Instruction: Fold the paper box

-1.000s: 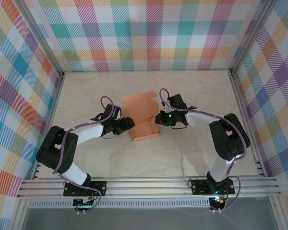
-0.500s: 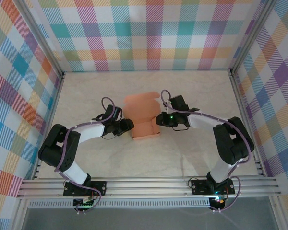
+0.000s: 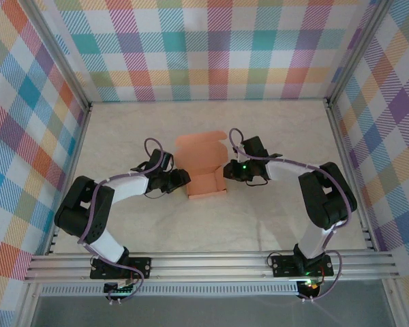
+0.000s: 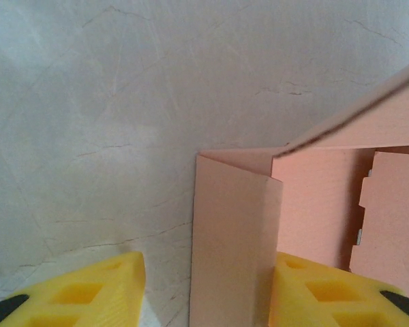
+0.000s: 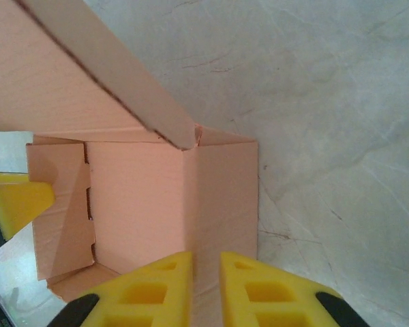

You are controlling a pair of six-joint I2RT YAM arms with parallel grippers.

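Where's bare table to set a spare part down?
Free: table between the paper box and back wall, and between box and near rail. Crowded: centre, where left gripper and right gripper flank the box.

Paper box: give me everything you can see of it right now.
The paper box is thin salmon-orange cardboard, partly folded into an open tray in the middle of the table. Its lid flap is tilted up on the far side. A notched flap lines the inside. The left gripper stands open astride the left wall, one finger inside, the other outside and apart from it. The right gripper is slightly open at the right wall.
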